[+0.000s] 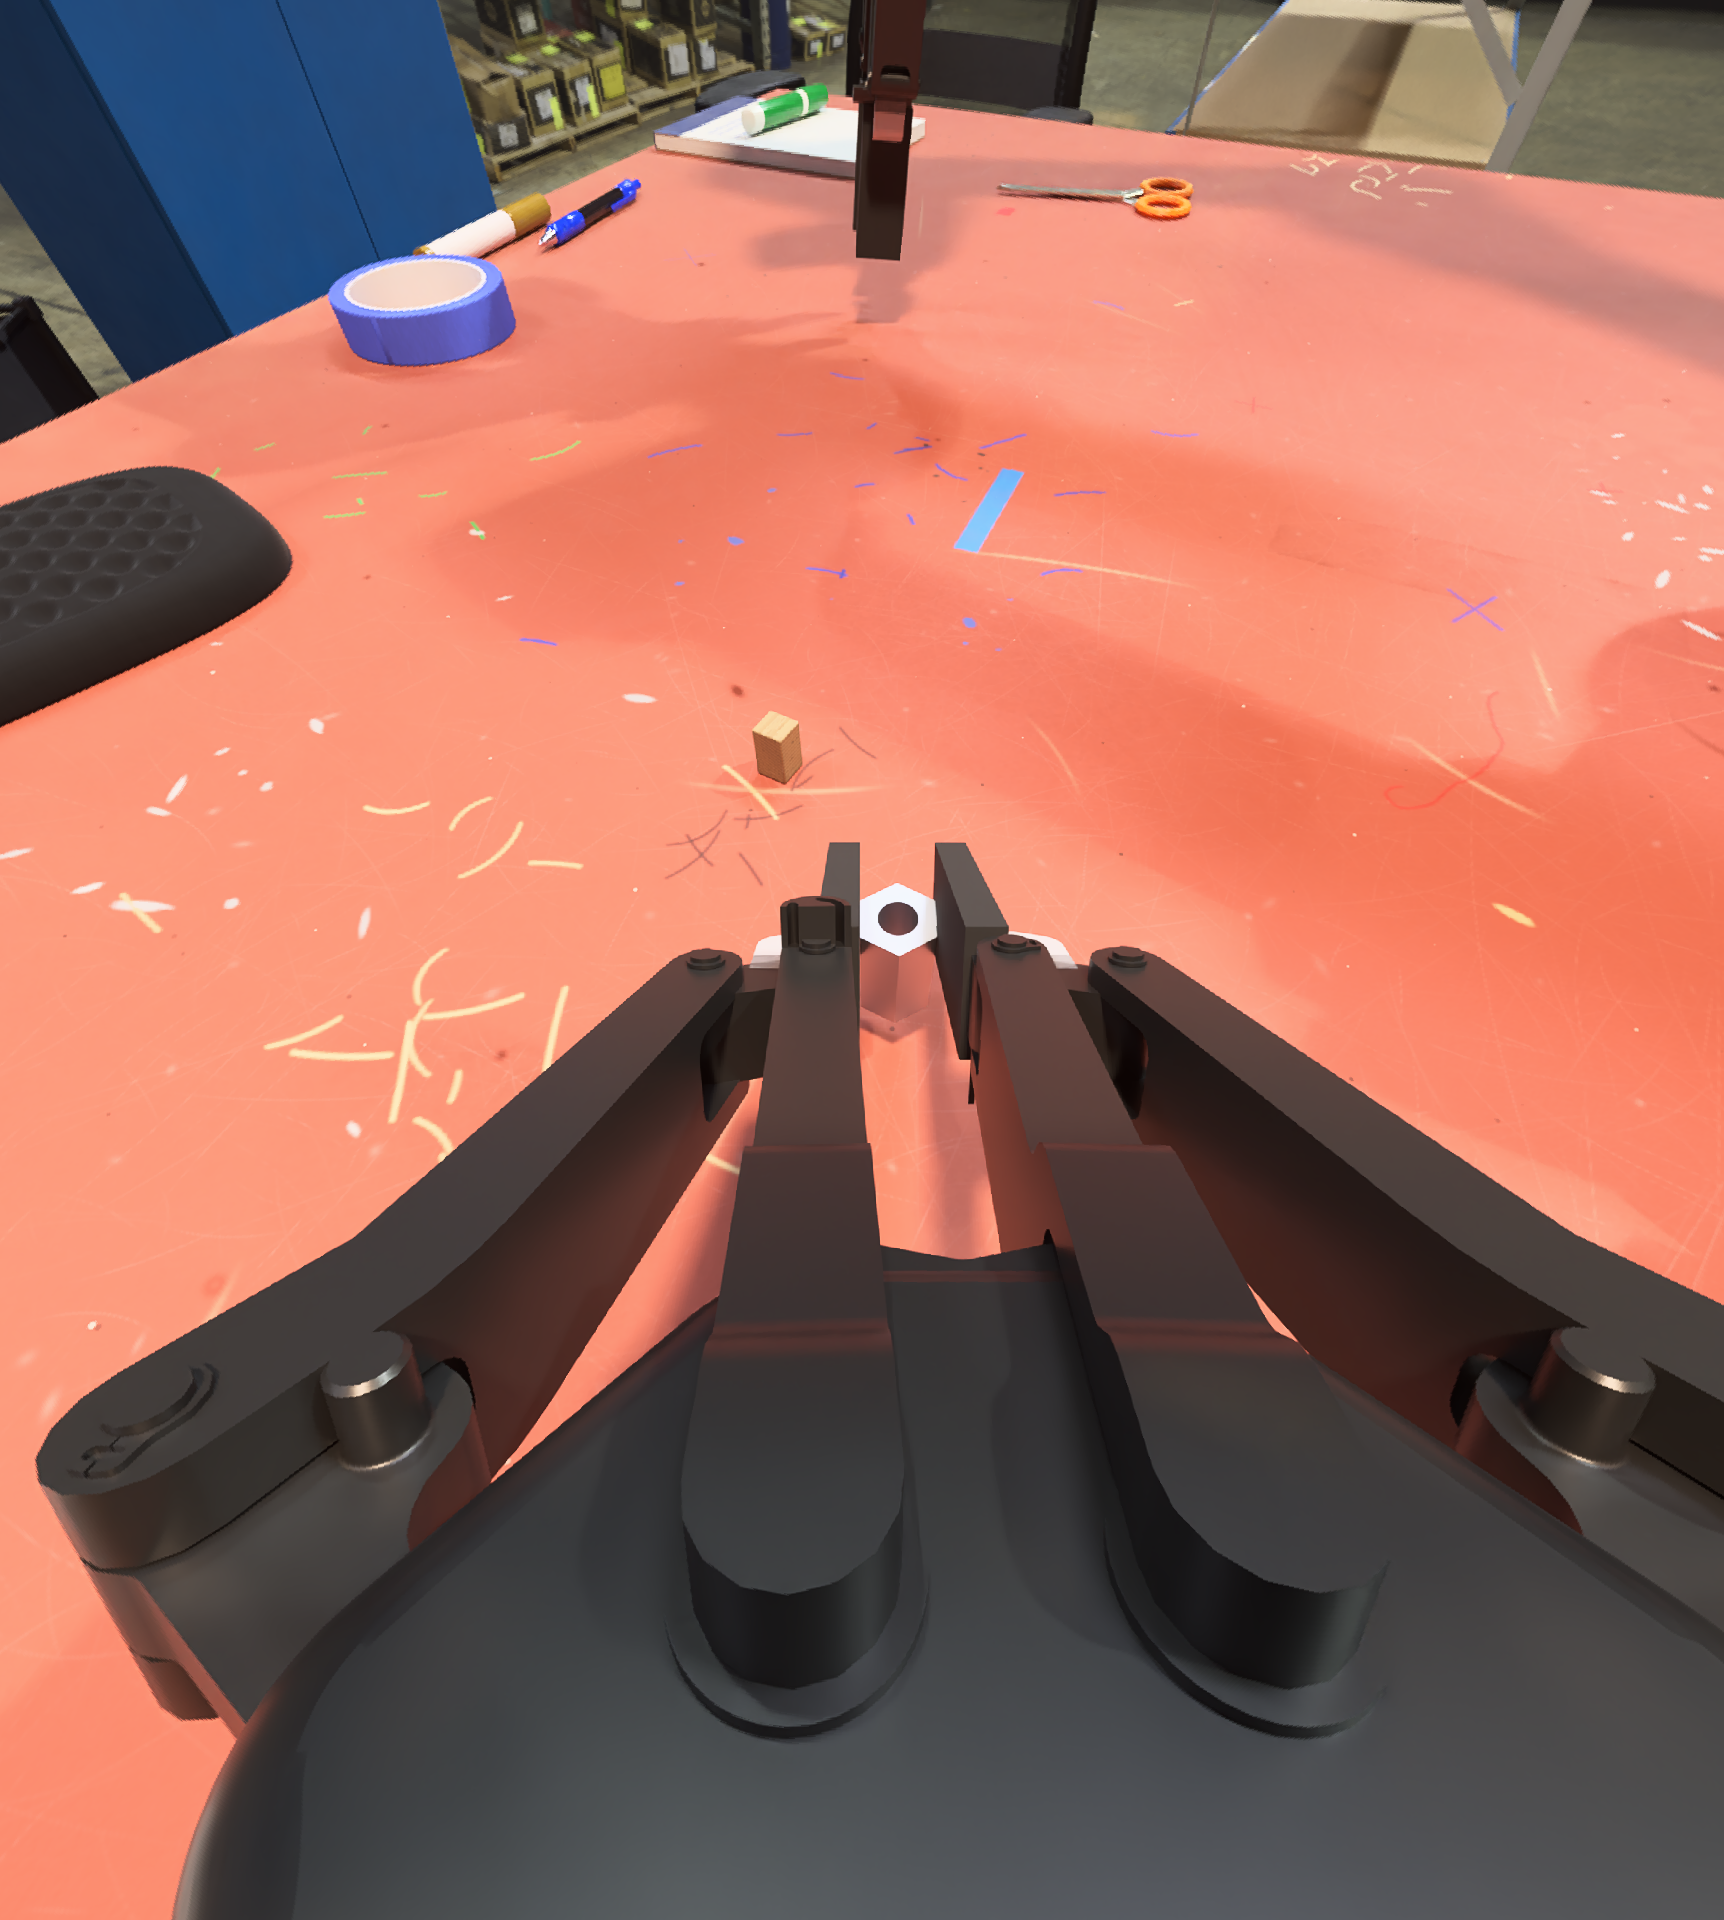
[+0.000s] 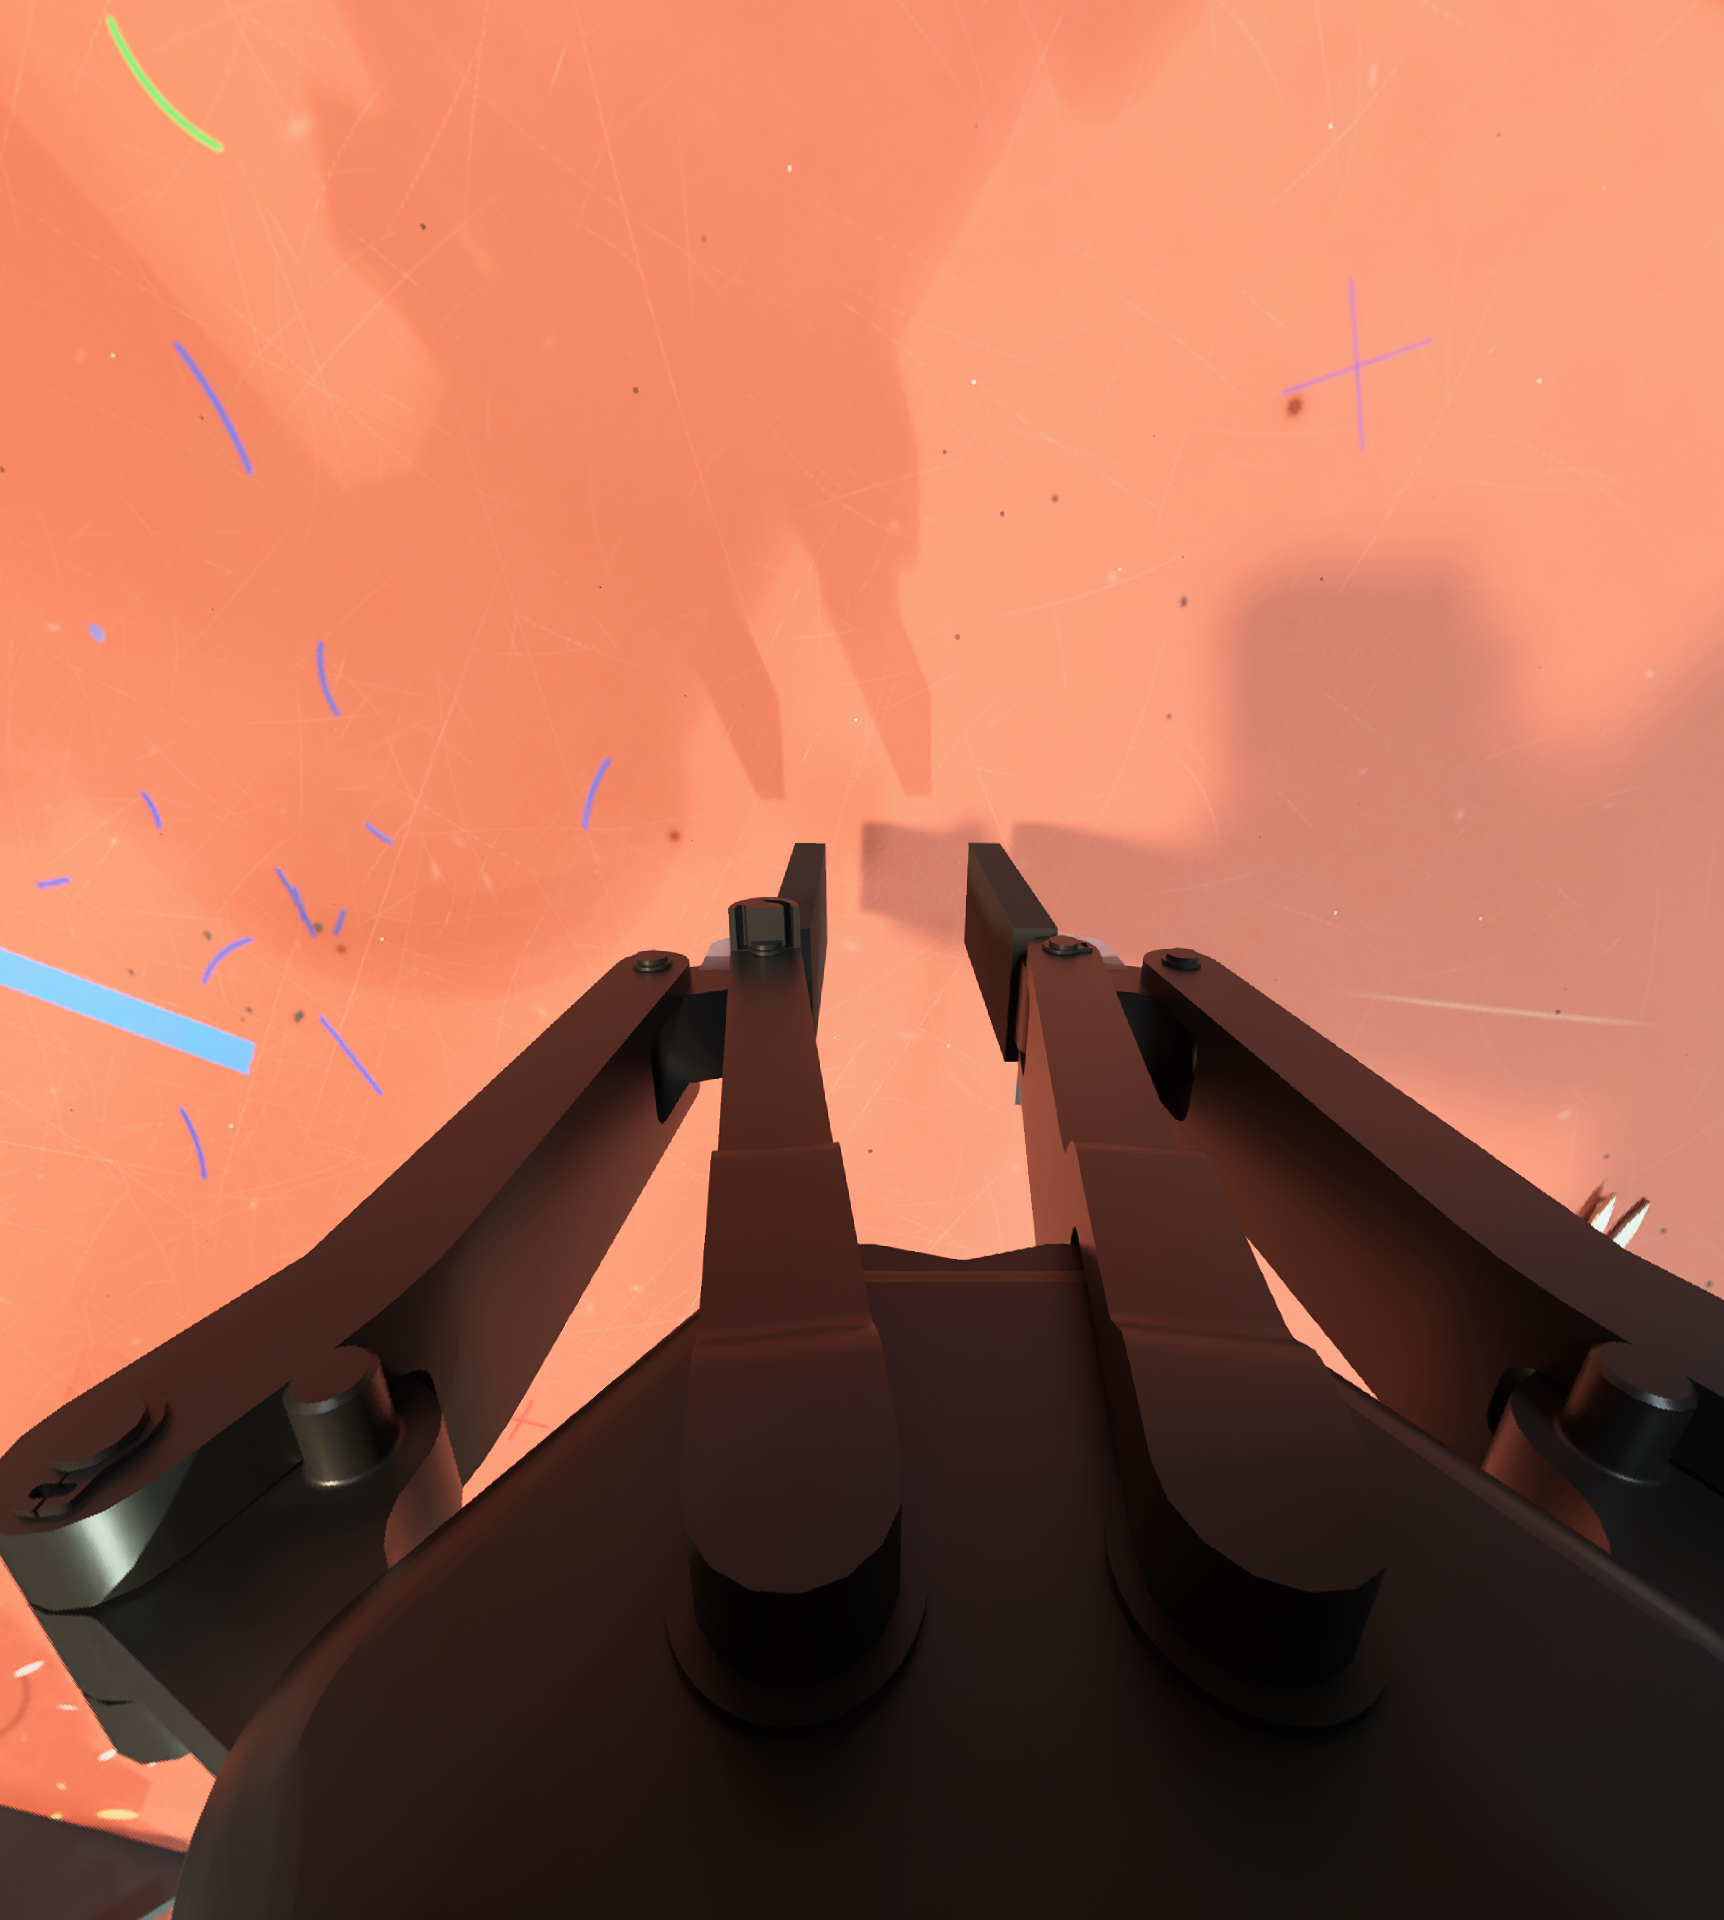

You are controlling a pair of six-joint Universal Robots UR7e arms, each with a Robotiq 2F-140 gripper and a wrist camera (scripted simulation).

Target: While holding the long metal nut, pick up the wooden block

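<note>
The long metal nut point(image 1: 896, 921) is a pale hexagonal piece with a round bore. My left gripper point(image 1: 896, 883) is shut on it and holds it just above the salmon table point(image 1: 1253, 935). The small wooden block point(image 1: 777, 746) stands upright on the table a short way ahead and slightly left of the left fingertips, apart from them. My right gripper point(image 2: 894, 862) is open and empty, pointing down at bare table, with its shadow just below the tips. It also shows far across the table in the left wrist view point(image 1: 879, 223). The block is not in the right wrist view.
A black honeycomb pad point(image 1: 58, 592) lies at the left edge. A blue tape roll point(image 1: 422, 309), a marker point(image 1: 484, 231) and a pen point(image 1: 593, 211) lie far left. A notepad point(image 1: 785, 151) with a green stick and orange scissors point(image 1: 1138, 195) lie at the back. A blue strip point(image 1: 989, 509) marks mid-table.
</note>
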